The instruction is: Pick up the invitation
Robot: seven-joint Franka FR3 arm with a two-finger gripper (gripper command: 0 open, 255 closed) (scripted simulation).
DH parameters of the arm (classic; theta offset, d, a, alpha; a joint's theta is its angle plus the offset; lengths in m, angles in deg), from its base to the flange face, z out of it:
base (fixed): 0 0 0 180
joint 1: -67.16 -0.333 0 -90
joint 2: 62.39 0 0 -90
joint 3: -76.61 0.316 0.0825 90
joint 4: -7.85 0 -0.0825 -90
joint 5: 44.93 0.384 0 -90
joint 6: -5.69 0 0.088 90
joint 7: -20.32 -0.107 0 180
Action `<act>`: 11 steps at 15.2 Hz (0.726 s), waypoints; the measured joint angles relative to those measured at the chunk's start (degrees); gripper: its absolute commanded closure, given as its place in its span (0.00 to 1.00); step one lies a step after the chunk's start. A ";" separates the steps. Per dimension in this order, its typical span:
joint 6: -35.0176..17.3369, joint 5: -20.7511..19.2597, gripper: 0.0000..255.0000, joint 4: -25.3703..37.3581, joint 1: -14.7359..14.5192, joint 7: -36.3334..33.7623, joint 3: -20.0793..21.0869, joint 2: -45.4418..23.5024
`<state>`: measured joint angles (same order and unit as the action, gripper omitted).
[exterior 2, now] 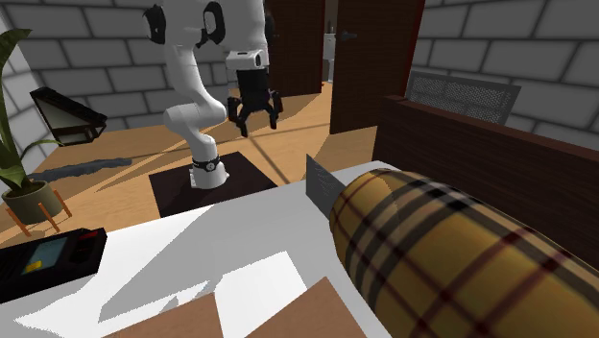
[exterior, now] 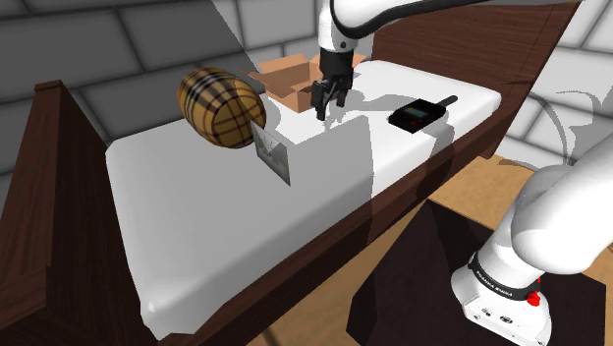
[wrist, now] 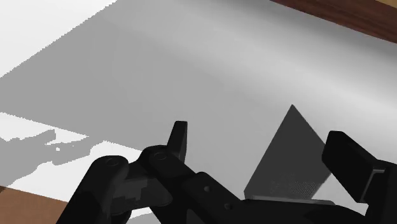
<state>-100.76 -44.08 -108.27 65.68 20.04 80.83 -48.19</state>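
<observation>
Gripper (exterior: pixel 327 106): fingers wide apart, nothing held, near the plaid bolster (exterior: pixel 218 106).
Invitation (exterior: pixel 272 157): grey, upright, just beside the bolster.

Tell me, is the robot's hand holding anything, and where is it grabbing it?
Nothing is held. The gripper hangs open above the white bed, apart from the grey card standing beside the plaid bolster.

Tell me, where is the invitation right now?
In the shoulder view, the grey card stands on the white bed beside the plaid pillow, at the pillow's lower right.
</observation>
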 measured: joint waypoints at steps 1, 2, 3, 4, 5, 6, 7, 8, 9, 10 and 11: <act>-0.61 -0.01 0.00 1.29 -0.20 -0.76 0.42 -1.47; -1.62 -0.10 0.00 2.52 -0.23 -1.11 0.58 -3.28; -2.15 -0.23 0.00 4.33 -0.25 -1.50 0.73 -5.21; -2.77 -0.41 0.00 6.56 -0.45 -2.26 1.10 -7.58; -3.74 -0.59 0.00 7.86 -0.68 -3.07 1.47 -9.46; -4.37 -0.77 0.00 9.35 -0.77 -3.48 1.62 -11.17; -4.67 -1.03 0.00 11.90 -0.82 -3.84 1.71 -13.57; -4.88 -1.24 0.00 13.84 -0.95 -4.32 1.85 -15.34; -5.03 -1.53 0.00 16.41 -1.13 -4.87 2.01 -17.63; -5.67 -1.82 0.00 18.14 -1.36 -5.44 2.17 -19.60; -5.86 -2.07 0.00 20.27 -1.52 -5.83 2.25 -21.53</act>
<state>-106.61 -46.16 -88.00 64.17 14.22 83.07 -69.72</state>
